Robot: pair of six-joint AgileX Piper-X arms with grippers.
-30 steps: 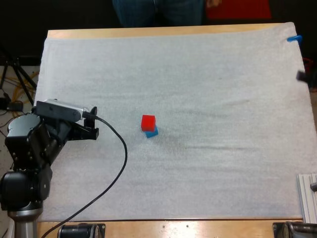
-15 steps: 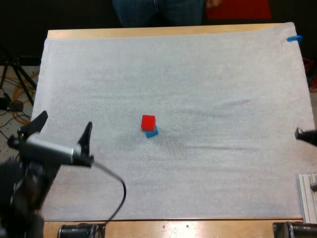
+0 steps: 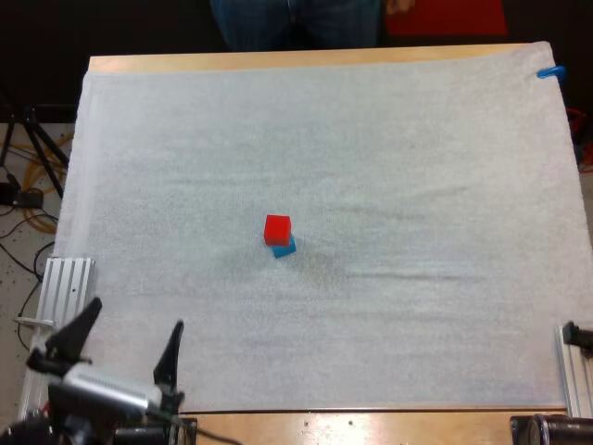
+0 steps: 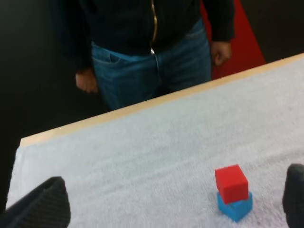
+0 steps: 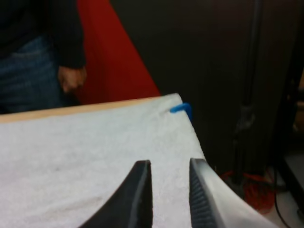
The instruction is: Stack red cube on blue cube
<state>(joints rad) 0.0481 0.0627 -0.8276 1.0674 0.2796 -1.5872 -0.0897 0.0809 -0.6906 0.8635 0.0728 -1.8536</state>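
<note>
The wooden table [image 3: 278, 60] spans the high view, and the white mat [image 3: 389, 158] covers nearly all of it, leaving a bare strip of wood along the far side. A person [image 3: 296, 23] in a dark zipped jacket and blue jeans stands just beyond that far side; the left wrist view shows the torso and both hands hanging at the sides, and the right wrist view shows one hand [image 5: 71, 78] near the mat's far edge.

The left tool [image 3: 122, 345] sits at the near left corner of the mat, high over its near edge. Its two black fingers are spread wide, clear of everything, and well apart from the cubes. From the left wrist view, the two ribbed finger pads [image 4: 42, 204] frame the stack at some distance. A ribbed metal rail [image 3: 69, 287] lies beside the mat's left edge, just beyond this tool.

The right tool [image 5: 169, 164] points toward the mat's far right corner. Its fingers stand slightly apart with a narrow gap of mat showing between them, gripping nothing.

The red cube [image 3: 277, 229] sits near the middle of the mat, resting on top of the blue cube [image 3: 285, 247]. The red one is turned a little and offset toward the far left, so a near corner of the blue one sticks out beneath it. Both tools are clear of the stack.
</note>
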